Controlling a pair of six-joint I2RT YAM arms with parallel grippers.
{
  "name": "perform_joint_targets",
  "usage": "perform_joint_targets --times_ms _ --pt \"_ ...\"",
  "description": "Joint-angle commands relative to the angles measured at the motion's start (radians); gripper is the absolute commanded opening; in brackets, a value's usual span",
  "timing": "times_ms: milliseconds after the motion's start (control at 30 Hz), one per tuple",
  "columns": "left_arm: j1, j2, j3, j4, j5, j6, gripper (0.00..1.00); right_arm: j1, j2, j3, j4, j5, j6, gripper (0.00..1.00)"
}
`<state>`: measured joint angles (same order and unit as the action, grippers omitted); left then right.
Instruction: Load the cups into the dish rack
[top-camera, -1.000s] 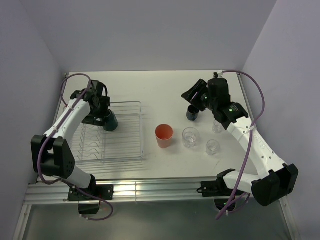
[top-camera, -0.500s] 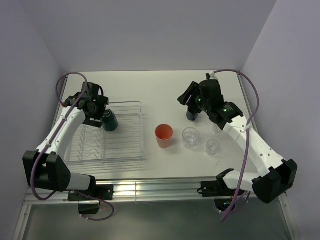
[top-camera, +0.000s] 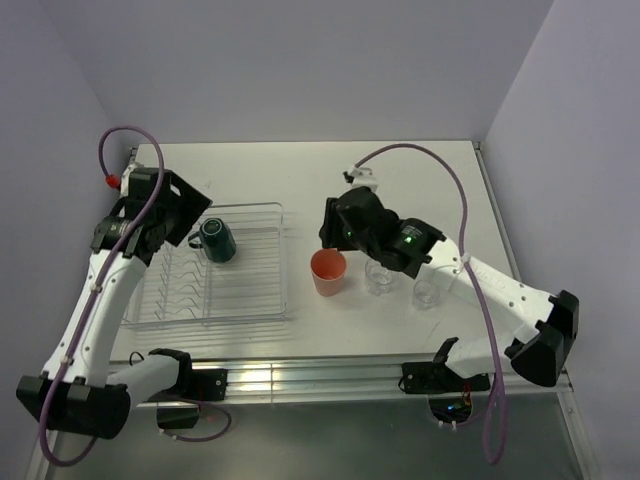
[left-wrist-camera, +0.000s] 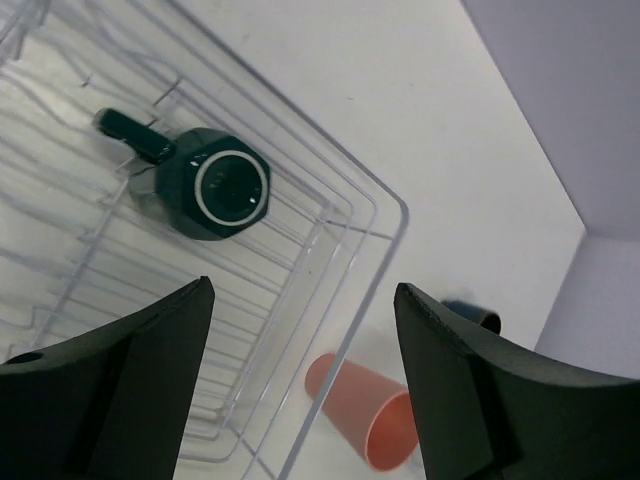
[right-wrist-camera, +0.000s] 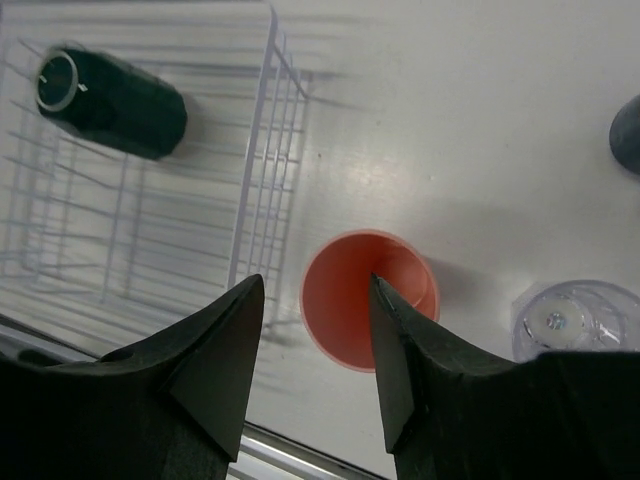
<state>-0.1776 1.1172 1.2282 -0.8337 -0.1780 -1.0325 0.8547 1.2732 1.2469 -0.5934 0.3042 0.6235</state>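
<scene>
The dark teal mug (top-camera: 216, 240) rests in the clear dish rack (top-camera: 282, 272), base up in the left wrist view (left-wrist-camera: 212, 182). My left gripper (top-camera: 188, 212) hangs open above the rack's far left end, holding nothing (left-wrist-camera: 302, 290). The salmon tumbler (top-camera: 328, 271) stands upright just right of the rack. My right gripper (top-camera: 331, 232) is open over it; in the right wrist view (right-wrist-camera: 316, 282) one finger shows over the tumbler's mouth (right-wrist-camera: 345, 300) and the other outside its rim. The navy mug (left-wrist-camera: 472, 314) is behind the right arm. Two clear glasses (top-camera: 380, 275) (top-camera: 426, 293) stand to the right.
The rack's raised right wall (right-wrist-camera: 270, 150) stands close to the tumbler's left side. A clear glass (right-wrist-camera: 570, 320) is close on the tumbler's right. Purple walls close in the table on three sides, and a metal rail (top-camera: 300, 375) runs along the near edge.
My left gripper has lifted off the teal mug and drawn back up and left, leaving the mug in the rack. My right arm has swung left from the navy mug to over the tumbler.
</scene>
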Motion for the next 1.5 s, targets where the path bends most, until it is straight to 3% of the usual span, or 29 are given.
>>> perform_joint_targets --times_ms 0,200,567,800,900,933,1000,1067,1300,1367,1467 --pt "0.001 -0.106 -0.045 0.147 0.156 0.215 0.79 0.07 0.057 -0.014 -0.019 0.098 -0.038 0.53" --pt "0.001 -0.206 -0.107 0.229 0.293 0.295 0.85 0.138 0.156 -0.01 -0.009 0.095 -0.045 0.52" --pt "0.001 -0.206 -0.16 0.248 0.31 0.302 0.84 0.167 0.267 -0.001 -0.023 0.081 -0.045 0.51" --pt "0.001 -0.201 -0.179 0.257 0.31 0.301 0.84 0.167 0.34 0.012 -0.028 0.055 -0.057 0.44" --pt "0.001 -0.198 -0.188 0.258 0.314 0.299 0.84 0.165 0.36 0.022 -0.042 0.059 -0.061 0.29" --pt "0.001 -0.198 -0.19 0.258 0.316 0.299 0.84 0.165 0.361 0.031 -0.049 0.073 -0.061 0.16" --pt "0.001 -0.198 -0.194 0.262 0.324 0.302 0.83 0.164 0.359 0.043 -0.077 0.088 -0.061 0.02" --pt "0.001 -0.203 -0.199 0.274 0.339 0.307 0.82 0.164 0.341 0.075 -0.098 0.116 -0.064 0.0" --pt "0.003 -0.2 -0.237 0.441 0.55 0.298 0.93 0.087 0.16 0.215 -0.155 0.063 -0.116 0.0" --pt "0.006 -0.189 -0.257 0.516 0.685 0.269 0.94 0.025 0.069 0.212 -0.125 -0.018 -0.133 0.0" --pt "0.007 -0.157 -0.295 0.709 0.869 0.195 0.96 -0.102 -0.049 0.151 -0.002 -0.303 -0.127 0.0"
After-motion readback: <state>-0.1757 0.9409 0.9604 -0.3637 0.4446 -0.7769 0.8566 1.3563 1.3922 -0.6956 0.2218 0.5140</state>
